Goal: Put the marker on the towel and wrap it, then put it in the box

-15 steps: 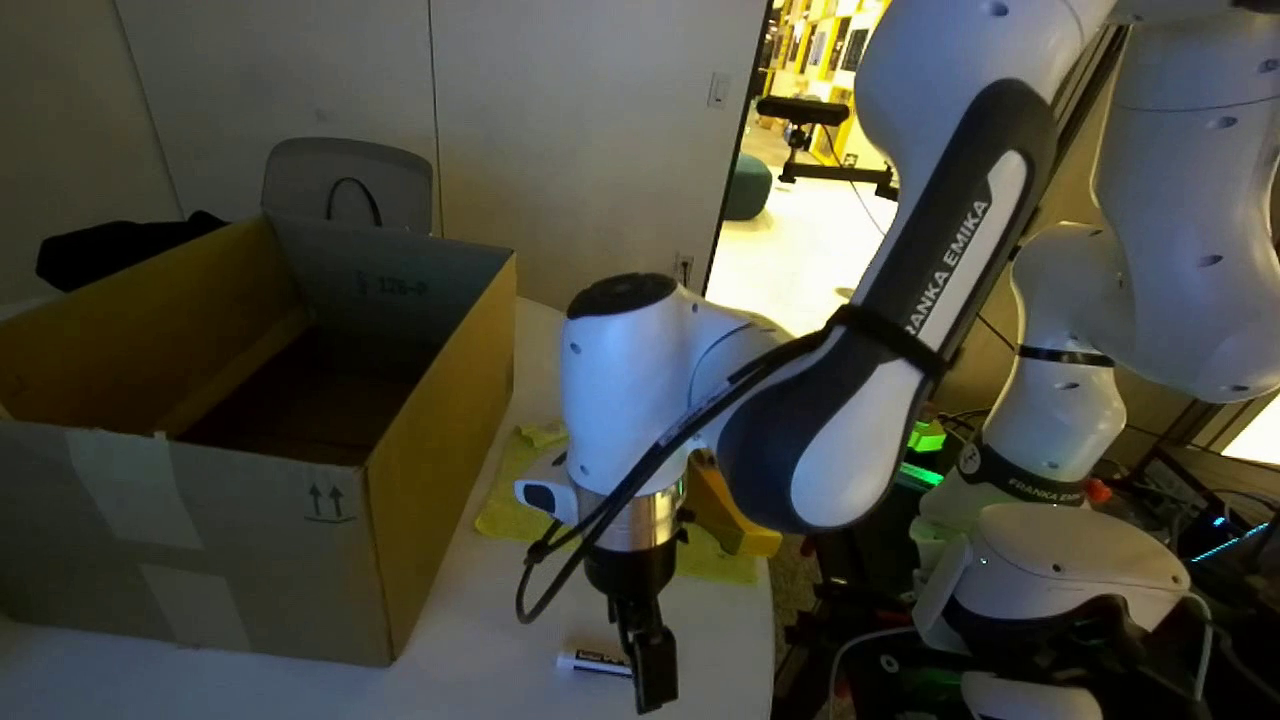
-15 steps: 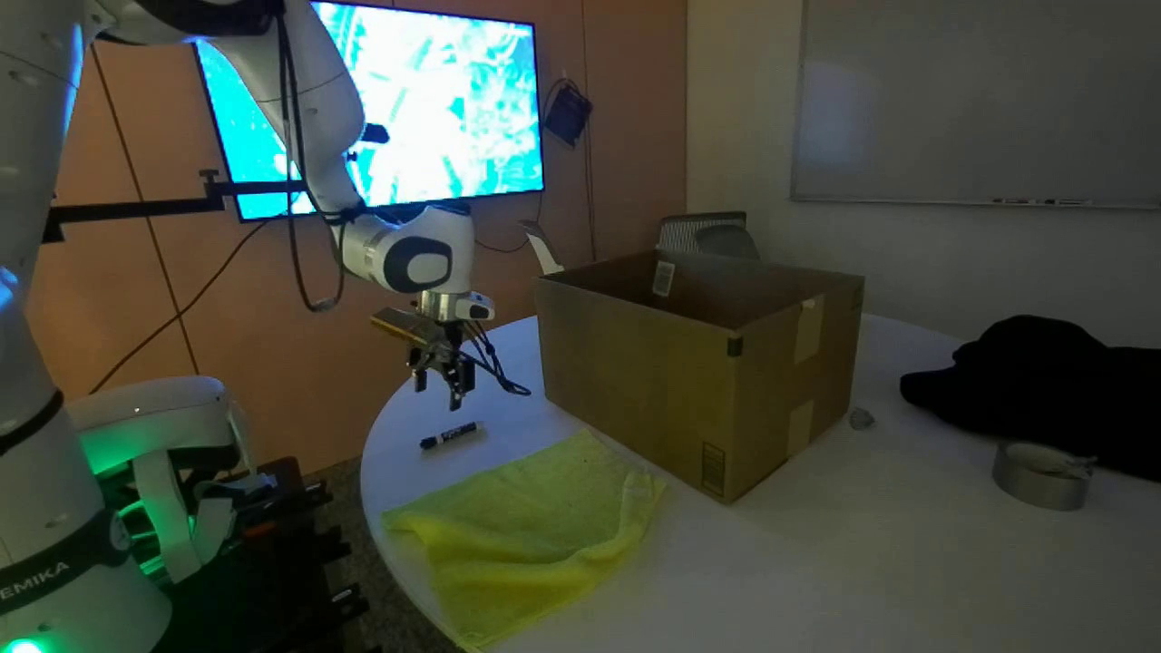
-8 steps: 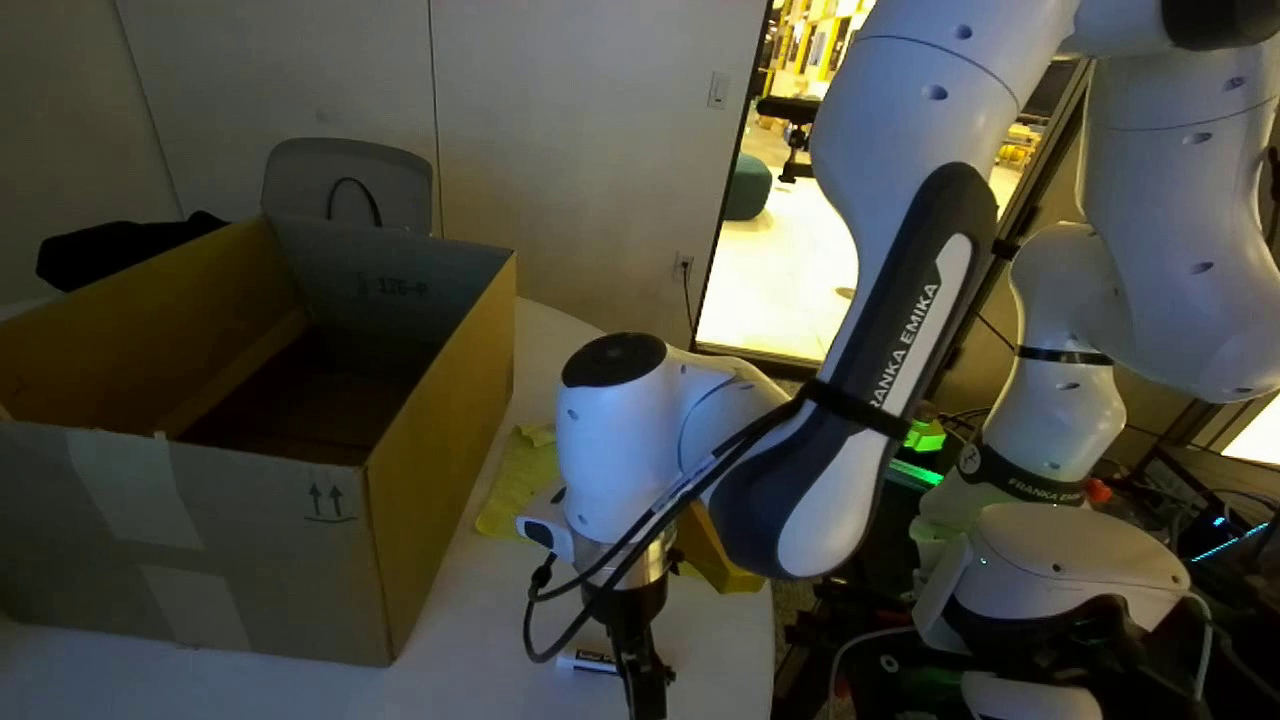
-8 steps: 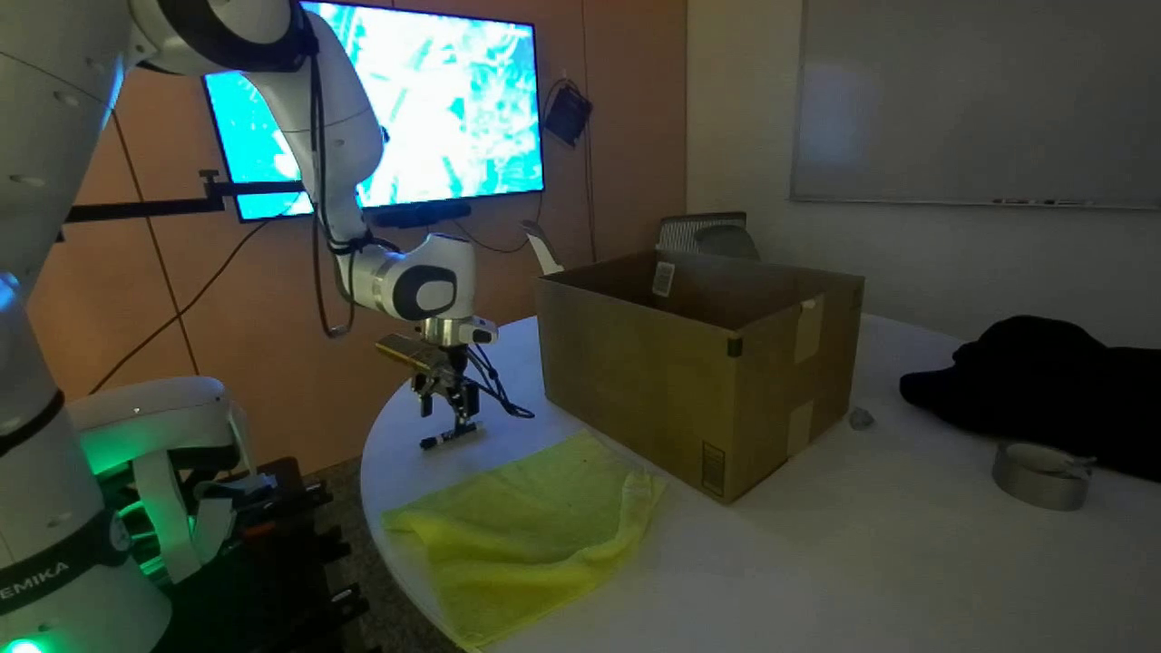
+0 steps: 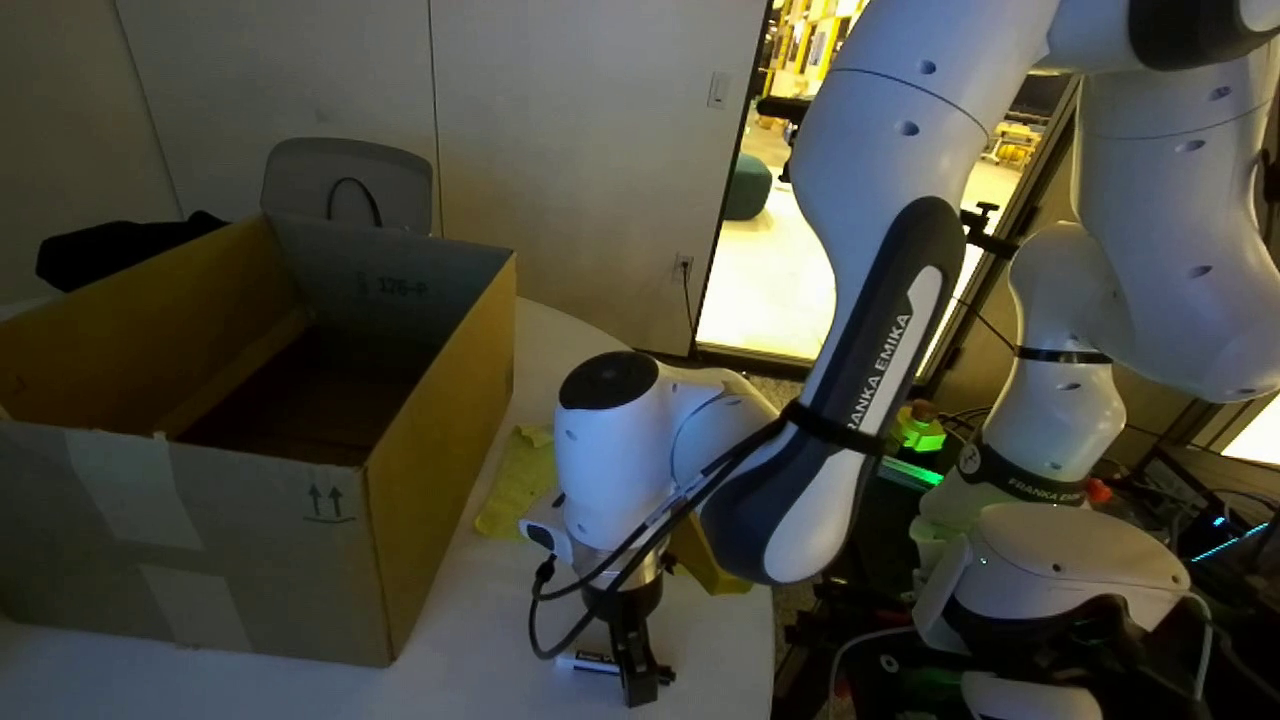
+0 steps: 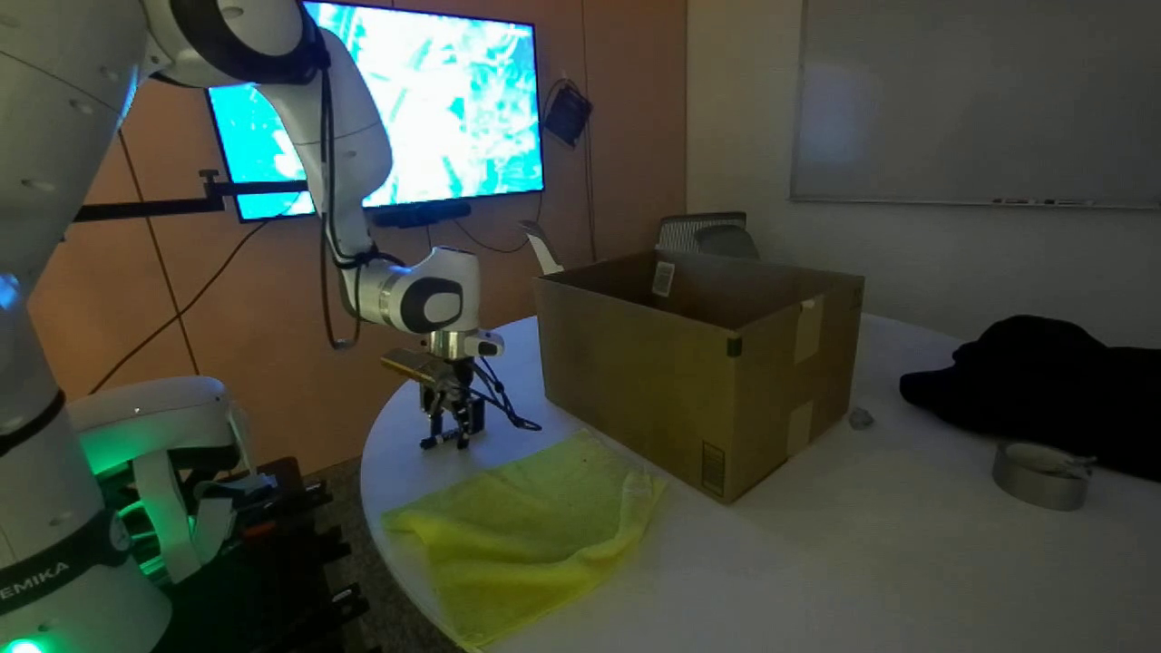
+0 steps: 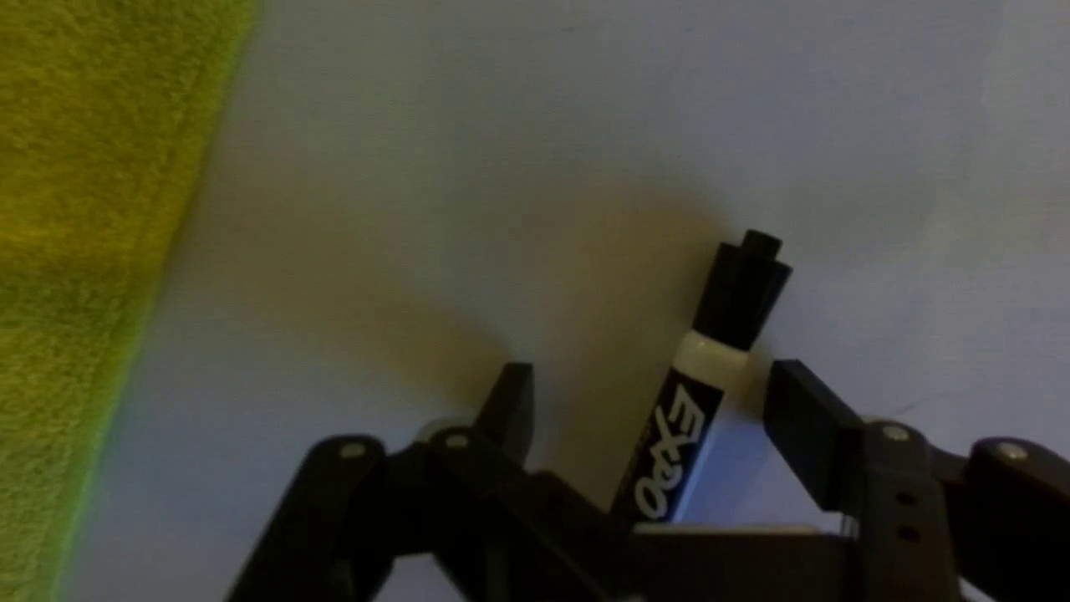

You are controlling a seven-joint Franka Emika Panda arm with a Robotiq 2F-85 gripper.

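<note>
One marker (image 7: 706,368), black cap, EXPO label, lies flat on its side on the worktop (image 6: 862,562), near the curved edge that faces the robot's base (image 5: 1075,560). Pincer (image 7: 650,393) hangs low over it, fingers parted, one to each side; wrist view shows a strip of surface between marker and either finger, the narrower strip at the right of that view. Marker's lower end hidden behind the pincer there. Whether fingertips touch the worktop: cannot tell. Yellow towel (image 6: 535,535) spread out, rumpled, apart from the marker, its border running to the same curved edge; cannot tell whether it hangs over. Cardboard box (image 6: 680,381) upright, top open, set farther in from that edge, just beside one side of the towel; contact unclear. Black heap (image 6: 1043,390) on the opposite side of the box from the marker, toward the worktop's far edge, grey roll of tape (image 6: 1041,485) just beside it. Small grey lump (image 6: 861,418) near the foot of the box. Past the far edge, in an exterior view, grey chair (image 5: 345,160). Lit screen (image 6: 463,118) on the wall (image 6: 635,136) in an exterior view.
</note>
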